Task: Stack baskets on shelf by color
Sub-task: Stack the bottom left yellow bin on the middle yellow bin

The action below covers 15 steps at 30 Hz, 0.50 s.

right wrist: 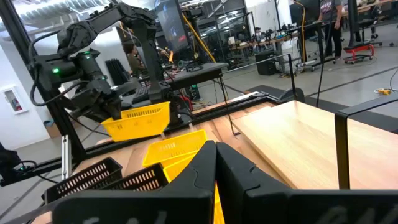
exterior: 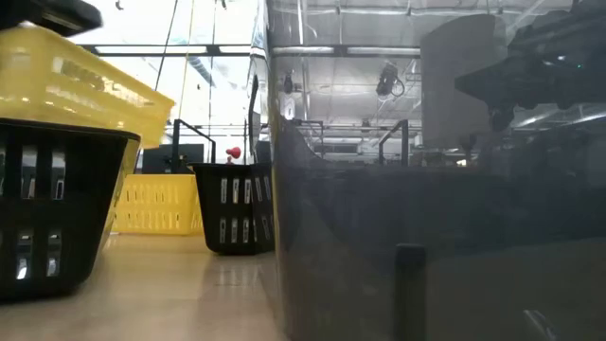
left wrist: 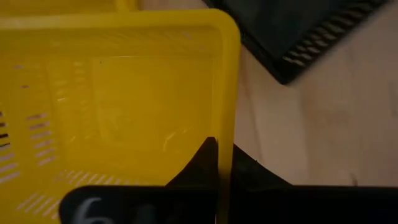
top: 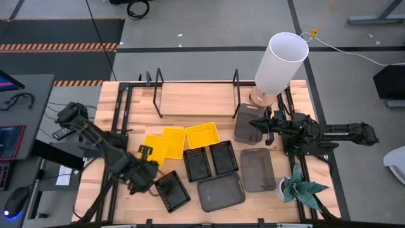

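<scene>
Near edge of table (top: 126, 98): black basket (top: 171, 190), grey basket (top: 220, 192) lying flat. My left end effector (left wrist: 217, 155) is pinched shut on the rim of a yellow basket (top: 154, 147), held lifted clear of the table in the right wrist view. Two more yellow ones (top: 202, 135) lie just beyond. Best kept level and carried a short way before setting down on the neighbouring yellow basket. Right end effector (top: 268, 134) shut, empty, above a grey basket (top: 248, 123)

Long light wooden shelf (top: 190, 98) lies behind 3 small yellow plastic baskets (top: 202, 135); 3 small black mesh baskets (top: 210, 159) before those; large grey trays (top: 258, 168) right.
</scene>
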### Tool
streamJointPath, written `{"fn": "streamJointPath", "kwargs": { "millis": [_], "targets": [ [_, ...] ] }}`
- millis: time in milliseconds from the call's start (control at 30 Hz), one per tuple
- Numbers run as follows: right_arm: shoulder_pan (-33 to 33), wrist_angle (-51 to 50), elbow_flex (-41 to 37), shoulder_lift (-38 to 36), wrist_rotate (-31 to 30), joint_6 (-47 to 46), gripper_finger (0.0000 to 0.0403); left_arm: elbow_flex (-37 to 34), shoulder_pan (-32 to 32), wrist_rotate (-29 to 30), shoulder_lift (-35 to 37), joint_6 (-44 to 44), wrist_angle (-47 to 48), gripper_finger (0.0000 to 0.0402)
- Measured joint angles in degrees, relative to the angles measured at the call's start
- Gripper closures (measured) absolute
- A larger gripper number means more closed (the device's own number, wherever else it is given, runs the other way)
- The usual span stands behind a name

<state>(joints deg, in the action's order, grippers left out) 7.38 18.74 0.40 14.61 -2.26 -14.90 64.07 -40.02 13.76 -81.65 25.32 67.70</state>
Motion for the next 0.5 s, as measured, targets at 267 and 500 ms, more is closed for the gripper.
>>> {"fn": "streamJointPath", "kwargs": {
  "millis": [267, 500],
  "targets": [
    [0.0, 0.0, 0.0, 0.0, 0.0, 0.0, 0.0389, 0.0, 10.65, 1.91, -0.02, -6.57, -4.88, 0.04],
    [-0.01, 0.01, 0.0, 0.0, 0.0, 0.0, 0.0389, 0.0, 17.04, 3.43, -3.09, -11.18, -9.78, 0.0401]
  ]
}}
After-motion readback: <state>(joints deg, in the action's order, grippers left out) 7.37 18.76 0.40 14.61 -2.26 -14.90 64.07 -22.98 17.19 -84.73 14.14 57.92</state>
